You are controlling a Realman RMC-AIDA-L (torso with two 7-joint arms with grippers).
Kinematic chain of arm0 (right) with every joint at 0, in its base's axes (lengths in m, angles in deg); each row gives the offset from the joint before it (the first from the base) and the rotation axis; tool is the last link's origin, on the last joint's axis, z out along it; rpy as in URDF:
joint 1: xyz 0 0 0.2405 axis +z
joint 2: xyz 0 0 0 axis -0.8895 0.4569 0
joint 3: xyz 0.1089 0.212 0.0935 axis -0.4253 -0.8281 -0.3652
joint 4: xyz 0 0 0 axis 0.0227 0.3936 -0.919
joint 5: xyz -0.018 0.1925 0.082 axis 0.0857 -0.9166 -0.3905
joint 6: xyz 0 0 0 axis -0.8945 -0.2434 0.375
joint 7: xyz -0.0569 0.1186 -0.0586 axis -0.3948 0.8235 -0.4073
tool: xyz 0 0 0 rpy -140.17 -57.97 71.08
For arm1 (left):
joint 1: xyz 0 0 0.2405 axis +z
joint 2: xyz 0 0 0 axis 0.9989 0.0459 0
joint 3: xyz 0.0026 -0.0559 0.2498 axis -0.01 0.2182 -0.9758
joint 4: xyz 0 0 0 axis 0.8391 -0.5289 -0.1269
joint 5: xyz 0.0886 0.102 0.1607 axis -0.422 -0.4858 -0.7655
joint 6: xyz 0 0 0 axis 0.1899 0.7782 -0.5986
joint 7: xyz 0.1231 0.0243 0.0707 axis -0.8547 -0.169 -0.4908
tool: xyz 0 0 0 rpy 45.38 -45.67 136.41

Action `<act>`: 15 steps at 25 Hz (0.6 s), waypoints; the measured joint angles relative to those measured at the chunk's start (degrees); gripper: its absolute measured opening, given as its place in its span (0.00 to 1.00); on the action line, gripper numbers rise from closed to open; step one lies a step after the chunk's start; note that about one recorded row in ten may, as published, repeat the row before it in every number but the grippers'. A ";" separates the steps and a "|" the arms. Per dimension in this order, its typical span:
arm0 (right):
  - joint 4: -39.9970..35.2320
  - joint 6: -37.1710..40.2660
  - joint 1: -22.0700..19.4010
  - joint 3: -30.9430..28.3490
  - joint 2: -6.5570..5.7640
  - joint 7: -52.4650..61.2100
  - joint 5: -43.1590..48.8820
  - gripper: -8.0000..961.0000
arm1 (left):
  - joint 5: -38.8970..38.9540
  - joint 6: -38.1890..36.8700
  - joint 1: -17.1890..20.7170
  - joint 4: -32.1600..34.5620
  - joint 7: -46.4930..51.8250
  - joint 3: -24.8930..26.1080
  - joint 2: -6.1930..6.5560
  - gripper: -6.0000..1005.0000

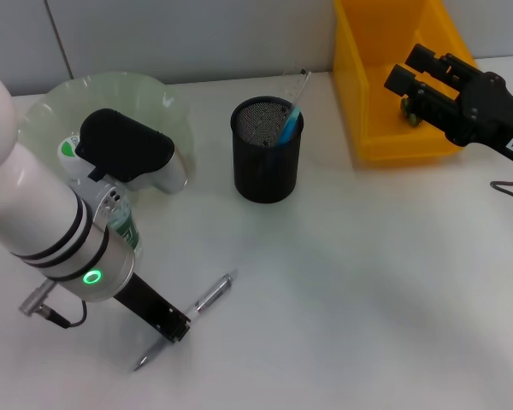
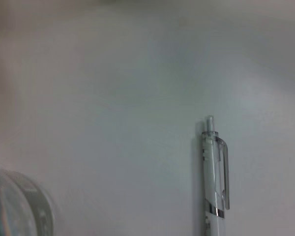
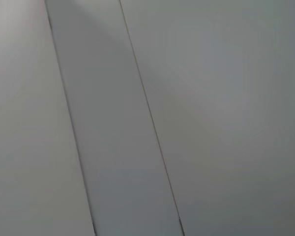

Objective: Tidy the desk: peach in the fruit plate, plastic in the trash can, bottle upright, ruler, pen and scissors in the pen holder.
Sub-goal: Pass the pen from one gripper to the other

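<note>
The silver and clear pen (image 1: 214, 295) (image 2: 215, 177) lies slanted on the white desk (image 1: 368, 282) near its front. My left gripper (image 1: 176, 328) is low over the pen's middle and covers that part. The black mesh pen holder (image 1: 266, 154) stands mid-desk with the light blue scissors (image 1: 289, 126) and the clear ruler (image 1: 296, 84) sticking out of it. My right gripper (image 1: 403, 75) hovers open above the yellow trash can (image 1: 385, 102). The pale green fruit plate (image 1: 167, 101) and the bottle (image 1: 126, 229) (image 2: 14, 209) are largely hidden behind my left arm. The peach is out of view and the plastic is in the trash can.
A grey panelled wall runs behind the desk's far edge and fills the right wrist view. The trash can stands at the back right, the fruit plate at the back left. Bare desk stretches across the front right.
</note>
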 joint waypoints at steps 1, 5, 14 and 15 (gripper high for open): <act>0.00 0.00 0.00 0.00 0.00 0.00 0.00 0.64 | 0.00 0.00 0.00 0.00 0.00 0.00 0.00 0.14; 0.00 0.01 0.04 -0.04 -0.05 0.10 0.00 0.64 | 0.44 -0.14 0.19 1.08 -0.19 1.05 0.02 0.14; 0.04 0.62 -1.18 -2.59 -0.06 0.20 0.00 0.64 | 5.47 -1.22 1.72 4.65 -1.98 8.18 0.32 0.14; 0.06 0.81 -1.42 -2.96 -0.06 0.21 0.00 0.64 | 6.25 -1.23 1.96 5.07 -2.30 8.89 0.33 0.14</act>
